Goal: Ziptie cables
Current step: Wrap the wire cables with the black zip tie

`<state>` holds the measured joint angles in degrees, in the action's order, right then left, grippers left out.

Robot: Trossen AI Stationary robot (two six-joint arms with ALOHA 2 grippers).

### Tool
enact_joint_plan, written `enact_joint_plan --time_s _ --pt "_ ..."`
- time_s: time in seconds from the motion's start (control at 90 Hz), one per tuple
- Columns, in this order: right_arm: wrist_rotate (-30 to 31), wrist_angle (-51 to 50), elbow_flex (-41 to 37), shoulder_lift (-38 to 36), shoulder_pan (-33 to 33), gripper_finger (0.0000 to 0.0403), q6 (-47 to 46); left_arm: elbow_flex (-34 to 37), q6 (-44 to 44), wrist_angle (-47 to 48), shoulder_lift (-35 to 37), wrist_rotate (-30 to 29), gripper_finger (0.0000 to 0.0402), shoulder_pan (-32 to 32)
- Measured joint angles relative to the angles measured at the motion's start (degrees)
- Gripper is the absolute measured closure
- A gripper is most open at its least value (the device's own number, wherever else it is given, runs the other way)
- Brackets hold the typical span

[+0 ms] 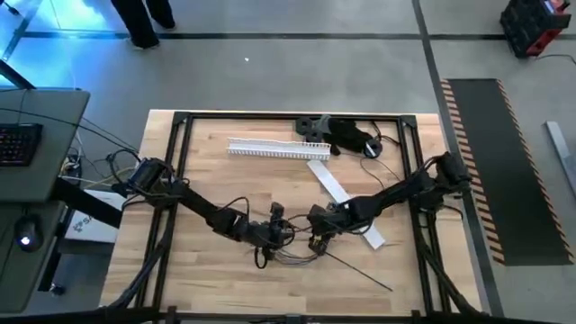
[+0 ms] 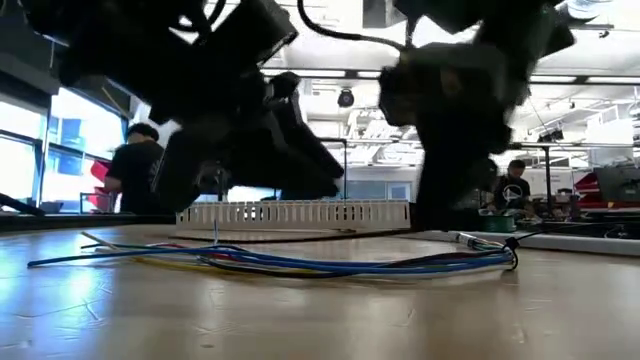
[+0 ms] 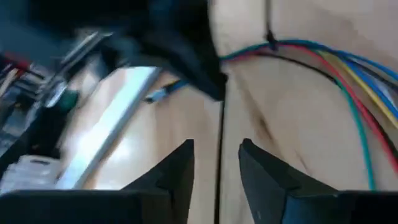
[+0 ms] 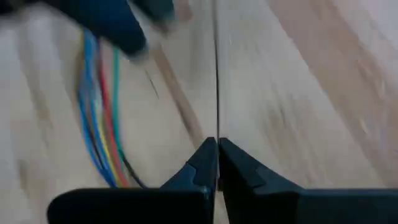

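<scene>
While cables (image 2: 300, 264) lie on the wooden table (image 1: 198, 279), people stand behind.

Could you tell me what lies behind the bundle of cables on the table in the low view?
Behind the cables stands a white slotted strip. Both dark arms hang in front, hiding part of it.

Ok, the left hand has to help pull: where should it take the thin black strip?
The thin black strip runs straight between the fingers of the open left hand, so probably close there, from both sides; the right hand is shut on it too.
</scene>
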<state>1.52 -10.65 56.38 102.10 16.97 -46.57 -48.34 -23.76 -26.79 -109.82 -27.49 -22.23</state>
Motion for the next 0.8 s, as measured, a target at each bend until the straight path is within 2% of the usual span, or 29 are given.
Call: enact_joint_plan --time_s 0.189,0.444,0.644,0.733,0.8 --pt "-0.95 2.97 0.07 -0.95 -0.44 0.0403 0.64 -1.84 2.36 -0.83 -4.86 3.09 0.0273 1.82" --pt "0.2 2.63 0.07 -1.07 0.84 0.0403 7.97 -4.71 8.78 -0.41 -8.13 9.76 0.0273 5.18" --pt "0.86 3.12 0.07 -1.2 3.49 0.0403 12.97 -6.77 14.82 7.06 -8.08 22.08 0.0293 9.72" --pt "0.21 3.0 0.09 -1.73 6.28 0.0403 14.49 -6.96 15.39 8.3 -8.09 27.49 0.0314 11.56" --pt "2.01 2.99 0.09 -2.49 8.57 0.0403 13.92 -6.95 14.75 8.51 -8.14 30.4 0.0336 12.46"
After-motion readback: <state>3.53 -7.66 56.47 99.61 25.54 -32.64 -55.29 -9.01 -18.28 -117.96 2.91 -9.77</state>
